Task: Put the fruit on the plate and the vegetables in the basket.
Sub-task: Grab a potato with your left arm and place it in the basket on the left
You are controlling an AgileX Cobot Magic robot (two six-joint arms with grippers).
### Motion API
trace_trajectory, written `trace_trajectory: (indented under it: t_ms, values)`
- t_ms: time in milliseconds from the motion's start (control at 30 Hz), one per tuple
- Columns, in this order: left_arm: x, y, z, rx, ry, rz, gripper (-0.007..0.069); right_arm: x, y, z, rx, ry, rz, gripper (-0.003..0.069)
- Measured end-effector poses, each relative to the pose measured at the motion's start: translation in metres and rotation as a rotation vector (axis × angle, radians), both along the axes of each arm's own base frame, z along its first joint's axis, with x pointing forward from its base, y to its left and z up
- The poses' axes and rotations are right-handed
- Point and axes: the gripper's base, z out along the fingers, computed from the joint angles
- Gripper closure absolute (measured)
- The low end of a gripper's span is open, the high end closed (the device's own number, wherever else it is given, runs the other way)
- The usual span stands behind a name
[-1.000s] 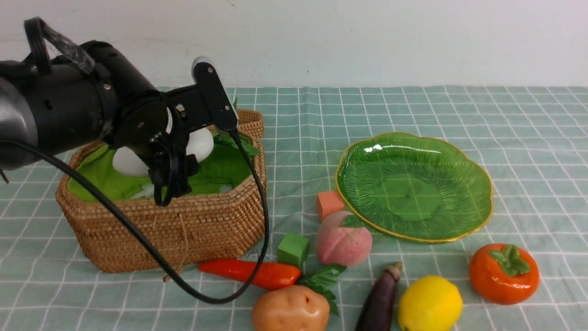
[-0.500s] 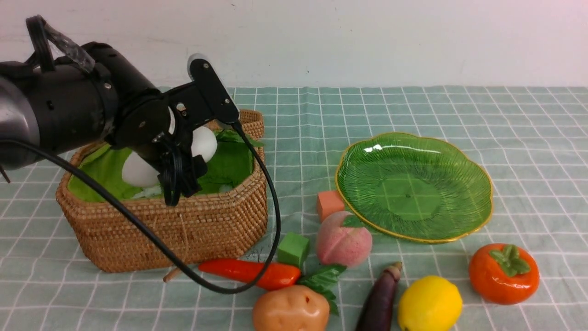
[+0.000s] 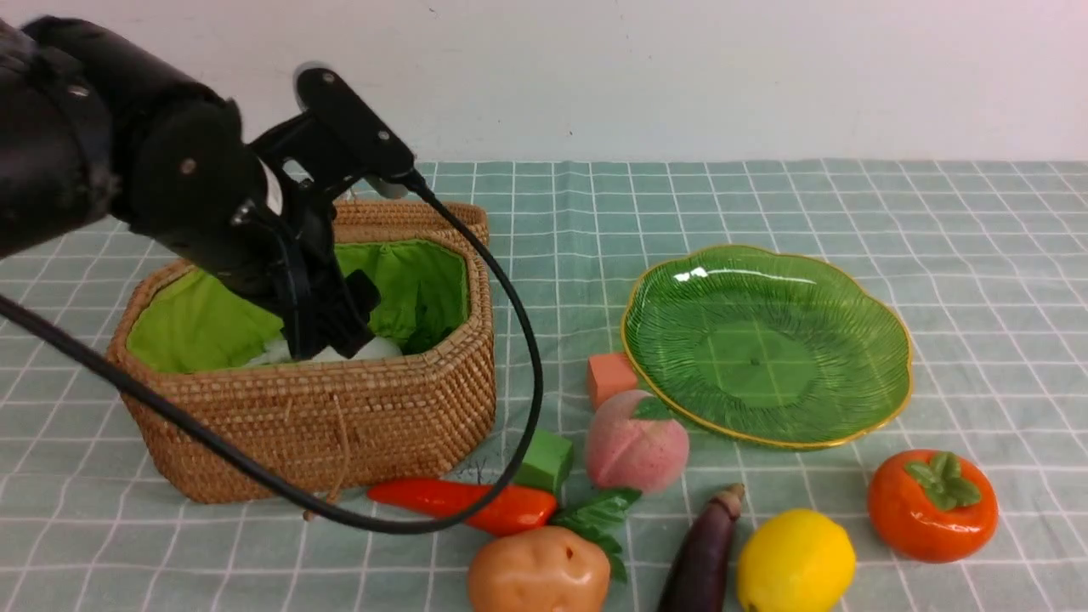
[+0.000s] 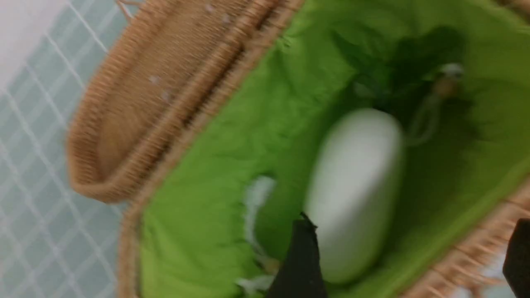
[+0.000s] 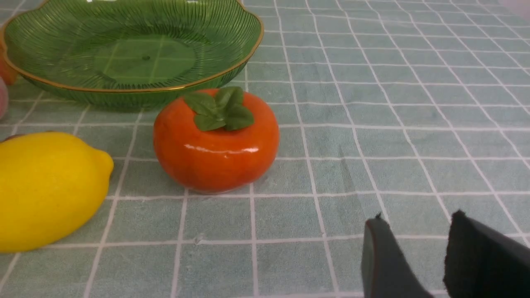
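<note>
Left gripper (image 3: 331, 344) spread, empty, over basket (image 3: 382, 416); radish (image 4: 352, 194) lies inside. I'd take carrot (image 3: 442, 497) next: on tabletop (image 3: 765, 195) just in front of basket, long axis left-right, left arm nearer.

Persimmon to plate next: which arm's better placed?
Right. The right fingers are empty and near the persimmon, plate just behind it. The left fingers hang open over the basket at the other end, above the radish.
</note>
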Motion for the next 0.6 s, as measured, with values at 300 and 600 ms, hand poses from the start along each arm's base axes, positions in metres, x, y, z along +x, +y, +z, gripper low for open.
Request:
trace_trajectory:
  t_ms: [300, 600]
  values:
    - [-0.067, -0.034, -0.003, -0.238, 0.312, -0.147, 0.0032, 0.0, 0.0, 0.0, 0.0, 0.0, 0.0, 0.0418]
    - [-0.091, -0.105, -0.044, -0.001, 0.33, -0.351, 0.0032, 0.0, 0.0, 0.0, 0.0, 0.0, 0.0, 0.0418]
